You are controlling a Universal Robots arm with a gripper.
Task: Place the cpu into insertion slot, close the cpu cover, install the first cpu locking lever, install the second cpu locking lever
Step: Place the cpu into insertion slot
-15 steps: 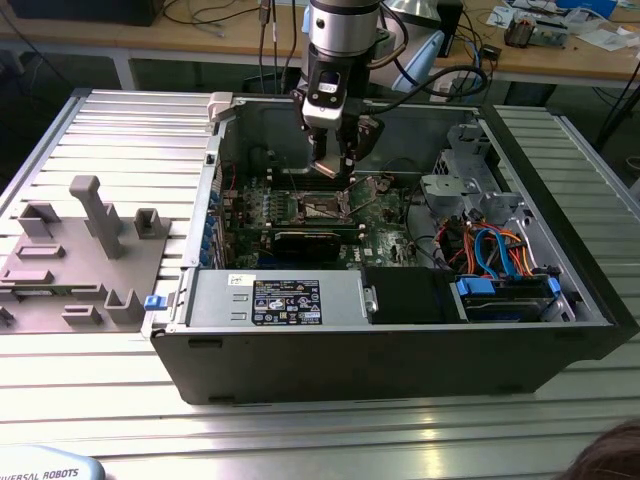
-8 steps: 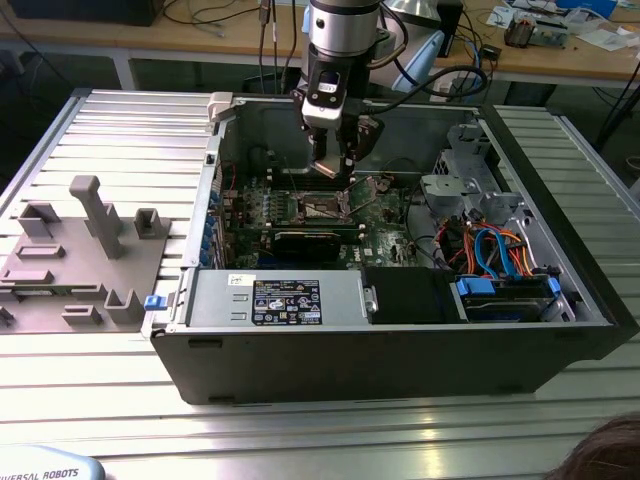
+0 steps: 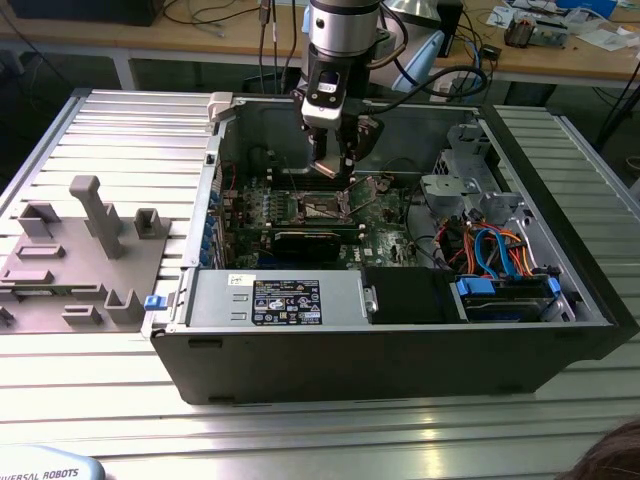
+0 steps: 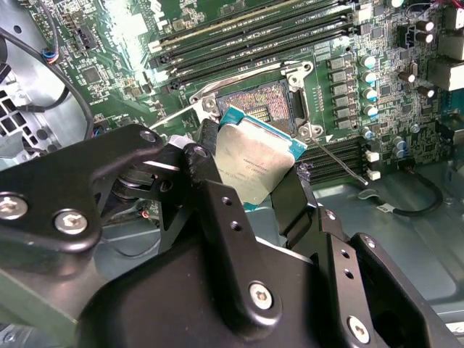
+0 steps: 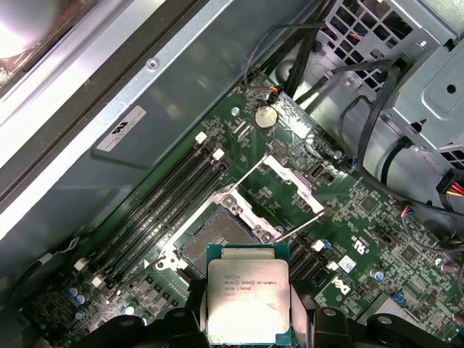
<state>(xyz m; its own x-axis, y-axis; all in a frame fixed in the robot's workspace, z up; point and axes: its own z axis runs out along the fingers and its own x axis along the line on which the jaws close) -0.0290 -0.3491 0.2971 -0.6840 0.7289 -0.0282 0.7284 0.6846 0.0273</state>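
My gripper (image 3: 335, 168) hangs inside the open computer case, above the green motherboard (image 3: 290, 212). Its black fingers (image 4: 210, 156) are shut on the cpu (image 4: 254, 161), a flat square chip with a dull silver top, held by two opposite edges and clear of the board. In the first wrist view the cpu (image 5: 248, 299) hovers just beside the insertion slot (image 5: 217, 238), whose dark pin field lies bare. The slot (image 4: 257, 101) also lies bare beyond the chip in the second wrist view. The cpu cover (image 5: 288, 180) stands swung open on the slot's far side. Two thin wire levers (image 5: 303, 222) stick out, unlatched.
Long black memory slots (image 5: 148, 214) run beside the socket. The case holds a power supply (image 3: 285, 300) at the front and a drive cage with blue and orange cables (image 3: 500, 250) on the exterior view's right. A grey fixture (image 3: 80, 250) sits outside on the exterior view's left.
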